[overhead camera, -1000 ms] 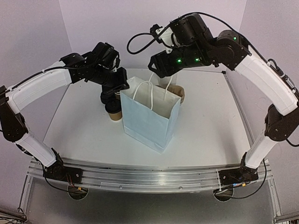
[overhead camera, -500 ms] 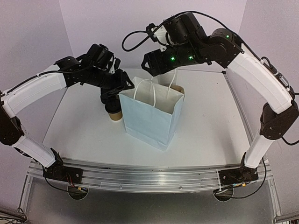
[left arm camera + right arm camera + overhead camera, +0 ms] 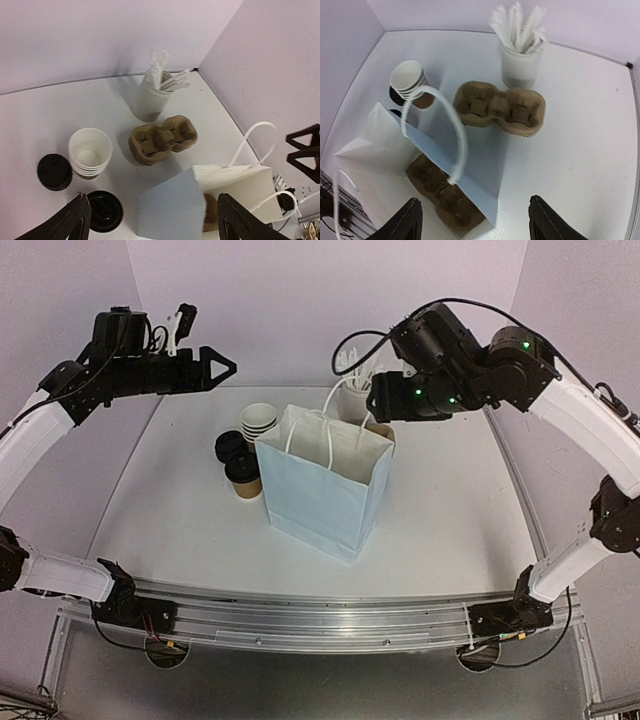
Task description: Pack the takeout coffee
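The takeout coffee (image 3: 243, 476), a brown paper cup with a black lid, stands on the table just left of the light blue paper bag (image 3: 322, 496). From the left wrist it appears as a black lid (image 3: 105, 211) beside the bag (image 3: 170, 212). My left gripper (image 3: 222, 368) hangs high above the table's back left, open and empty, far from the cup. My right gripper (image 3: 375, 405) hovers open over the bag's back edge. Its view looks down into the bag (image 3: 447, 162), where a brown cup carrier (image 3: 445, 200) lies.
A stack of paper cups (image 3: 258, 422) and a pile of black lids (image 3: 229, 446) sit behind the coffee. A second cup carrier (image 3: 500, 107) and a white cup of wrapped straws (image 3: 520, 65) stand behind the bag. Walls close the back and sides.
My left gripper has let go above the lidded cup, opened, and risen far up and to the left. My right gripper has drawn back to the right, staying open.
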